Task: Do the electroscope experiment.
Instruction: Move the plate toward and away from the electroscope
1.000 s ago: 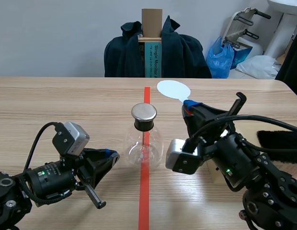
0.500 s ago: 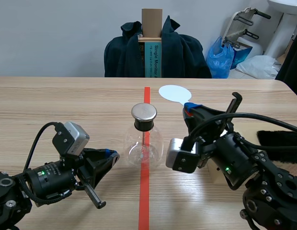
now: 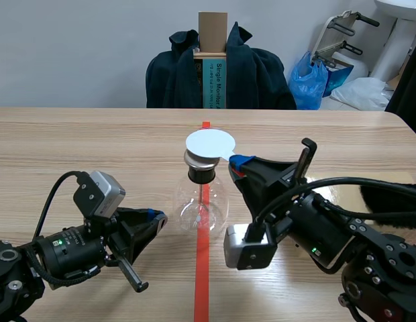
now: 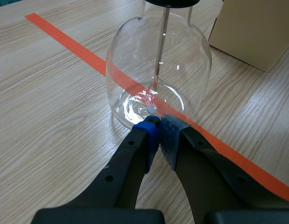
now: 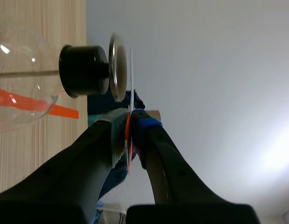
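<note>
The right hand [image 3: 238,162] is clenched on a flat white round disc [image 3: 210,143], holding it just over the grey metal cap [image 5: 117,67] of the clear glass flask [image 3: 201,204] on the wooden worktop [image 3: 94,147]. The left hand [image 4: 158,128], clenched on nothing, lies just beside the flask's base.

count: 1 glass flask [image 3: 201,201], 1 white disc [image 3: 209,143], 1 cardboard box [image 4: 256,32], 2 grippers: left gripper [image 4: 159,133], right gripper [image 5: 128,123]
</note>
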